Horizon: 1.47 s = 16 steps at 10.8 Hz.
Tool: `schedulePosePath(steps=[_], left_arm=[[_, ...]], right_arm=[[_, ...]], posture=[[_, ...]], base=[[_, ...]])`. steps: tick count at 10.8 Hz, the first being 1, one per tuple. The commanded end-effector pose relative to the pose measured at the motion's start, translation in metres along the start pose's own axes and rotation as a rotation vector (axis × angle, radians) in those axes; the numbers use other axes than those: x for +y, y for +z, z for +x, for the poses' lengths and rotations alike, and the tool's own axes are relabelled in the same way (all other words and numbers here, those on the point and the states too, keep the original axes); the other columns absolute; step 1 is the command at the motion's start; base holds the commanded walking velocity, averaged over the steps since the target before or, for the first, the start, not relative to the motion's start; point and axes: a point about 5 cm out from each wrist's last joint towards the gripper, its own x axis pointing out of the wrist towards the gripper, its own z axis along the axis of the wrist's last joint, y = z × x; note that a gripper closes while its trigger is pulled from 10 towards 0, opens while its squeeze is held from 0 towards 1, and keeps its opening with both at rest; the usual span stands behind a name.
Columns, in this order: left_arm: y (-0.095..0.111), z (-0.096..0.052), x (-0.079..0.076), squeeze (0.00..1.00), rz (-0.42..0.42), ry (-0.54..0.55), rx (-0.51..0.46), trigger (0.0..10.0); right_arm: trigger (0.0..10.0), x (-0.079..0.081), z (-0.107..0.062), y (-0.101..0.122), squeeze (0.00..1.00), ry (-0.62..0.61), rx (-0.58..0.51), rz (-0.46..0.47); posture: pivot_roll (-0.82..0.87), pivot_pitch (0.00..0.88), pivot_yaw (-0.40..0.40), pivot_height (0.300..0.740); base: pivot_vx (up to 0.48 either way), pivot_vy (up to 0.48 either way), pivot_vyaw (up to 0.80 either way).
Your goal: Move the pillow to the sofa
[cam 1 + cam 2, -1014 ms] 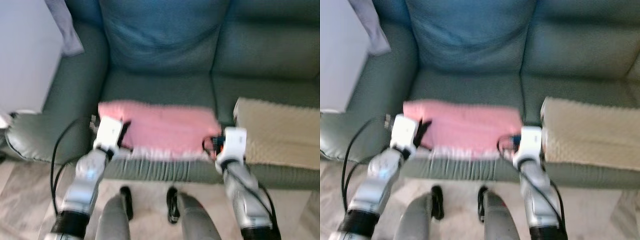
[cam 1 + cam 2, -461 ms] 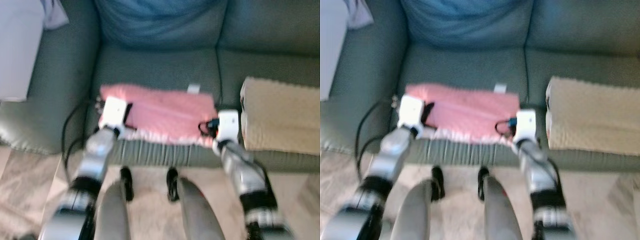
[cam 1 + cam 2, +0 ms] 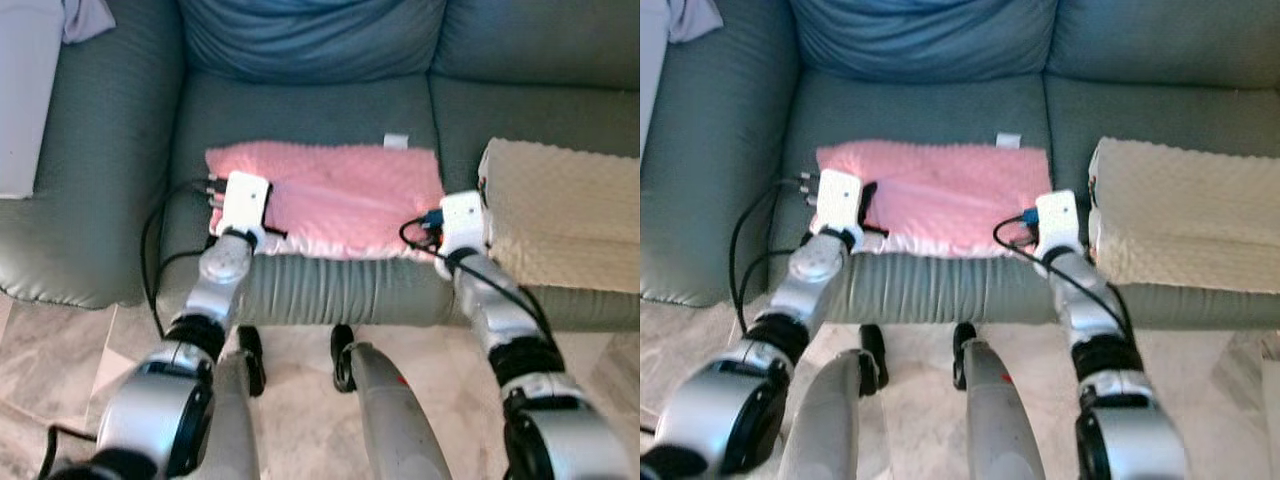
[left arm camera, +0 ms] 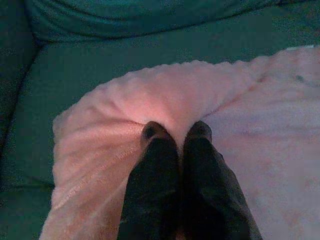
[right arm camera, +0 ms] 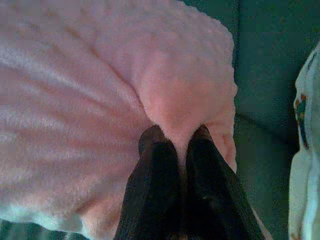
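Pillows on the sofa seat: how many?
2. The pink pillow lies on the left seat cushion, pinched at its near corners by the left pincer and right pincer. The beige pillow lies on the right cushion.

Pink pillows: one [image 3: 335, 195] is seen.
Beige pillows: one [image 3: 560, 215] is seen.
Sofas: one [image 3: 110, 160] is seen.
Blue back cushions: two are seen.
Grippers: two are counted, left gripper [image 4: 176, 134] and right gripper [image 5: 175, 136].
Black cables: several are seen.
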Motion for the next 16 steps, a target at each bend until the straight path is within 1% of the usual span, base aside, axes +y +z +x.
schedulePosePath(steps=[1, 2, 3, 4, 5, 6, 7, 9, 10, 11, 12, 13, 15, 16], left_arm=[[-0.014, -0.005, 0.005, 0.0, 0.001, 0.033, 0.047, 10.0], [-0.013, -0.005, 0.011, 0.0, 0.014, 0.055, 0.043, 10.0], [-0.008, -0.001, 0.022, 0.0, 0.04, 0.092, 0.034, 10.0], [-0.003, 0.001, 0.032, 0.0, 0.065, 0.117, 0.024, 10.0], [0.001, 0.003, 0.045, 0.0, 0.077, 0.155, 0.022, 10.0], [0.001, 0.002, 0.053, 0.0, 0.082, 0.179, 0.024, 10.0], [0.0, 0.002, 0.055, 0.0, 0.085, 0.185, 0.027, 10.0], [-0.008, -0.002, 0.048, 0.0, 0.075, 0.172, 0.039, 10.0], [-0.013, -0.005, 0.044, 0.0, 0.064, 0.159, 0.046, 10.0], [-0.016, -0.006, 0.042, 0.0, 0.06, 0.15, 0.055, 10.0], [-0.02, -0.009, 0.042, 0.0, 0.066, 0.153, 0.066, 10.0], [-0.022, -0.009, 0.043, 0.0, 0.055, 0.154, 0.075, 10.0], [-0.021, -0.009, 0.043, 0.0, 0.052, 0.148, 0.076, 10.0], [-0.021, -0.009, 0.042, 0.0, 0.032, 0.143, 0.076, 10.0]], right_arm=[[10.0, -0.003, -0.005, -0.014, 0.0, 0.009, 0.029, -0.015], [10.0, -0.003, -0.004, -0.011, 0.0, 0.016, 0.004, 0.0], [10.0, 0.0, -0.001, -0.008, 0.0, 0.044, -0.023, 0.008], [10.0, 0.003, 0.0, -0.005, 0.0, 0.063, -0.04, 0.014], [10.0, 0.009, 0.001, -0.006, 0.0, 0.085, -0.05, 0.013], [10.0, 0.014, 0.001, -0.008, 0.0, 0.103, -0.053, 0.017], [10.0, 0.015, 0.0, -0.011, 0.0, 0.111, -0.048, 0.003], [10.0, 0.01, -0.001, -0.017, 0.0, 0.089, -0.029, -0.003], [10.0, 0.009, -0.001, -0.017, 0.93, 0.088, -0.029, -0.004], [10.0, 0.008, -0.001, -0.017, 1.0, 0.087, -0.028, -0.002], [10.0, 0.007, -0.001, -0.018, 1.0, 0.077, -0.027, 0.0], [10.0, 0.006, -0.001, -0.018, 1.0, 0.072, -0.025, 0.002], [10.0, 0.006, 0.001, -0.016, 1.0, 0.067, -0.027, 0.001], [10.0, 0.007, 0.001, -0.018, 1.0, 0.065, -0.024, -0.003]], posture=[[-0.1, 0.537, -0.027, 0.74], [-0.1, 0.537, -0.028, 0.74], [-0.1, 0.535, -0.029, 0.74], [-0.1, 0.534, -0.029, 0.74], [-0.1, 0.53, -0.03, 0.74], [-0.1, 0.528, -0.031, 0.74], [-0.1, 0.528, -0.032, 0.74], [-0.1, 0.524, -0.038, 0.74], [-0.1, 0.522, -0.039, 0.74], [-0.1, 0.521, -0.042, 0.74], [-0.1, 0.514, -0.041, 0.74], [-0.09, 0.509, -0.04, 0.74], [-0.09, 0.504, -0.041, 0.74], [-0.09, 0.502, -0.045, 0.74]], base=[[0.0, 0.0, 0.0], [0.0, 0.0, 0.0], [0.0, 0.0, 0.0], [0.0, 0.0, 0.0], [0.0, 0.0, 0.0], [0.0, 0.0, 0.0], [0.0, 0.0, 0.0], [0.0, 0.0, 0.0], [0.0, 0.0, 0.0], [0.0, 0.0, 0.0], [0.0, 0.0, 0.0], [0.0, 0.0, 0.0], [0.0, 0.0, 0.0], [0.0, 0.0, 0.0]])
